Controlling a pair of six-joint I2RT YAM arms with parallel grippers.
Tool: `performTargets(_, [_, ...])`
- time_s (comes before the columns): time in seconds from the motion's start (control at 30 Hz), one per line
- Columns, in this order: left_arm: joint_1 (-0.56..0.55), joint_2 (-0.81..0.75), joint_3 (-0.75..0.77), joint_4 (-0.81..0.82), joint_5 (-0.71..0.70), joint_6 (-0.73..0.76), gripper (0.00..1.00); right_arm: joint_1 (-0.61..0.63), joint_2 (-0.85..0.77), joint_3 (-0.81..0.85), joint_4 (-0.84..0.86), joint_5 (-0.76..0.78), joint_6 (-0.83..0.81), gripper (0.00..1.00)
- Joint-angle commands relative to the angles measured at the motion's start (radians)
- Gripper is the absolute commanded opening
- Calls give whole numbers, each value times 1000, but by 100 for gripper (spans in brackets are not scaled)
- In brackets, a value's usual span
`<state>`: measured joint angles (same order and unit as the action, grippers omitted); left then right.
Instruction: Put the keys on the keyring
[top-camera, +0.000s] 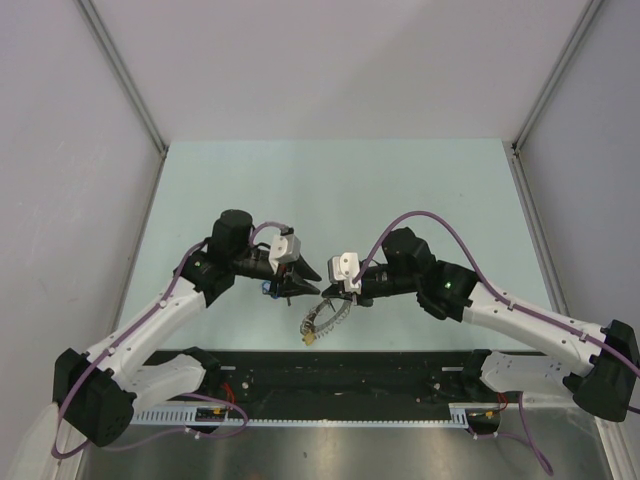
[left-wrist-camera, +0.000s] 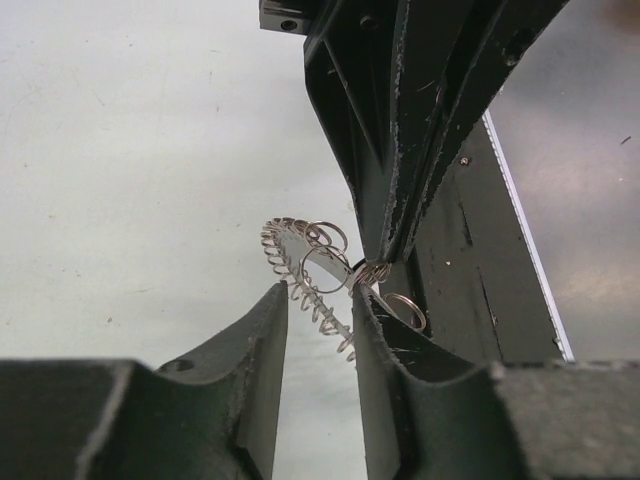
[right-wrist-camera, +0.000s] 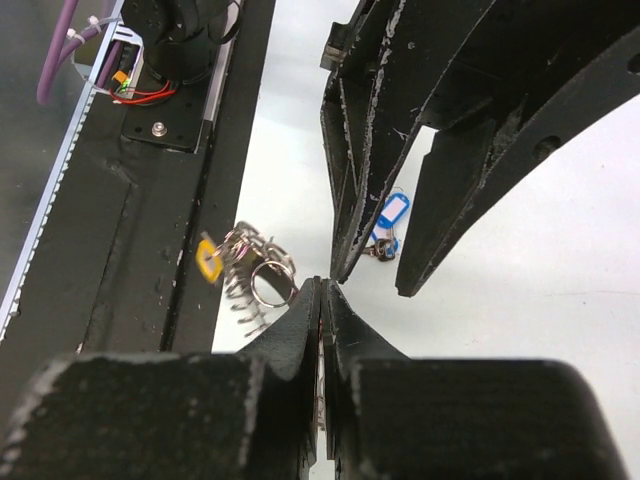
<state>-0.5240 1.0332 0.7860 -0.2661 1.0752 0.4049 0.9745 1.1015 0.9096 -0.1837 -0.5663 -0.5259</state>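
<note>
Slips are the worry. Your right jaws pinch just a thin bit of the keyring (top-camera: 321, 320), and your spread left jaws could knock it loose.

Pale green table (top-camera: 330, 180), white walls (top-camera: 330, 60), metal posts (top-camera: 122, 75)

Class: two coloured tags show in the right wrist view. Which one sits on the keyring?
The yellow tag, at the keyring's outer edge. The blue tag is apart from the ring, farther right in that view.
</note>
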Motion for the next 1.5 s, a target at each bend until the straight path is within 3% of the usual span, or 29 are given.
performTargets(0.0, [2, -16, 42, -50, 100, 46, 34, 6, -5, 54, 41, -17, -13, 0])
performTargets(0.27, [2, -13, 44, -59, 103, 52, 15, 4, -12, 55, 44, 3, -11, 0])
performTargets(0.4, [1, -19, 45, -70, 91, 55, 11, 4, -14, 54, 47, 13, -11, 0])
performTargets(0.7, [2, -10, 53, -113, 118, 86, 11, 3, -15, 54, 47, 17, -16, 0])
performTargets(1.03, [-41, 44, 68, -134, 131, 92, 24, 3, -20, 55, 49, 14, -16, 0])
performTargets(1.47, [-57, 71, 79, -157, 147, 100, 23, 3, -23, 54, 49, 14, -13, 0])
